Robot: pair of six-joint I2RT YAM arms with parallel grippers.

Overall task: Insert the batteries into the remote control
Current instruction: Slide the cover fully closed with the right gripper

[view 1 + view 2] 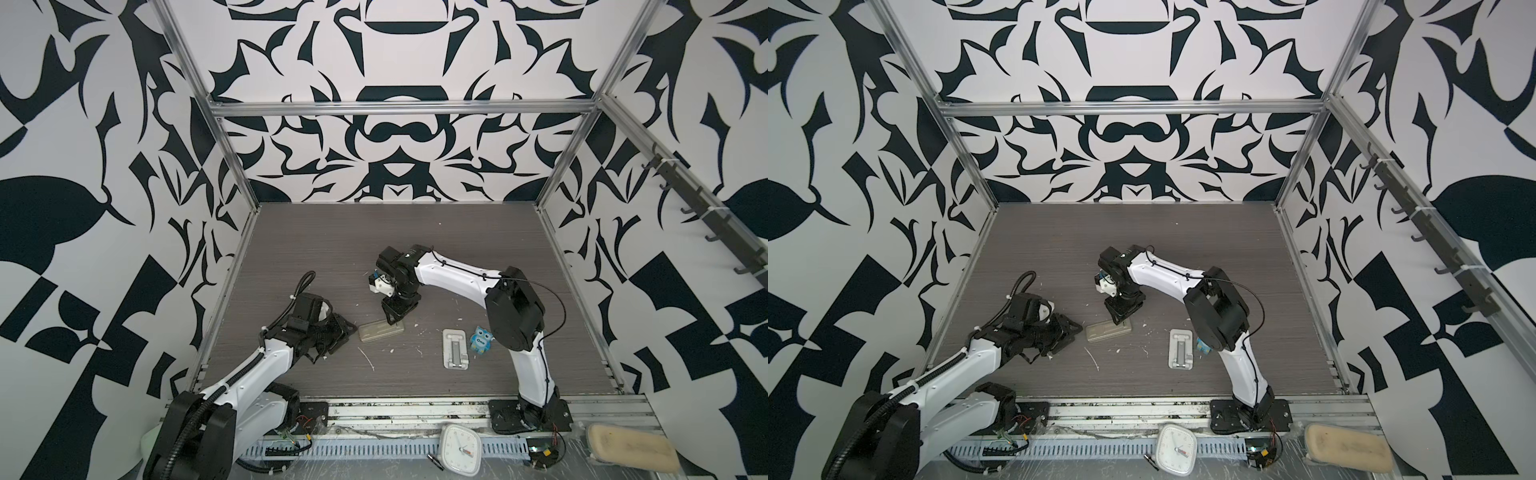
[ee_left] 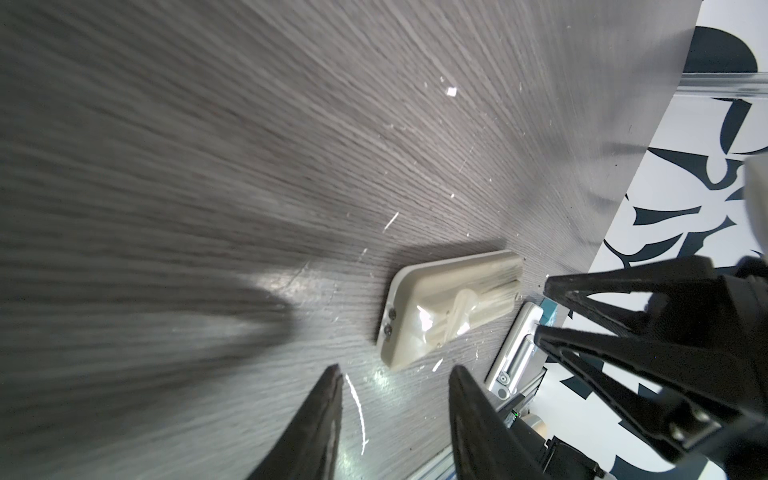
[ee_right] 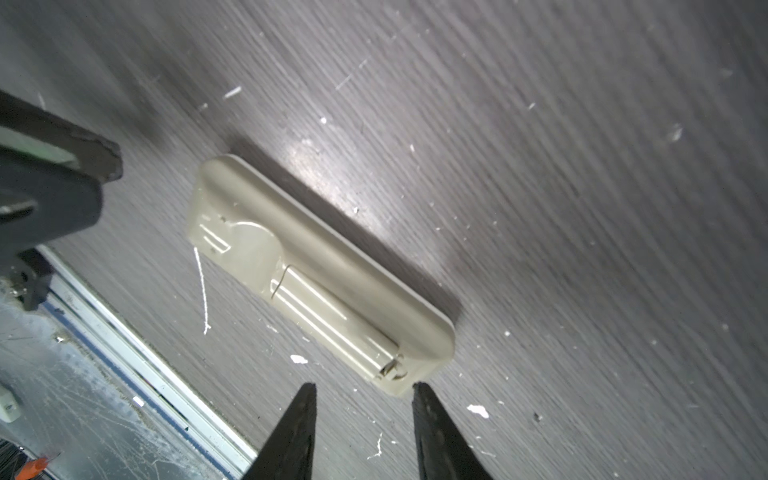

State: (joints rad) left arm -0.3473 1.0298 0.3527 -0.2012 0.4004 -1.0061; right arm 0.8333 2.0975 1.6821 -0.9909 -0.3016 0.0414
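In both top views the remote control lies flat on the bench, back up. The right gripper is over its far edge, and the left gripper is near one end. In the left wrist view the left gripper's fingers are apart and empty. In the right wrist view the right gripper's fingers are apart too, with tips close to one end of it. It looks beige-grey, smooth and hard. It is likely light and slippery, so pinch its long sides. I cannot spot the batteries.

remote control: beige-grey; table: dark woodgrain; walls: black-white swirls; owl: blue
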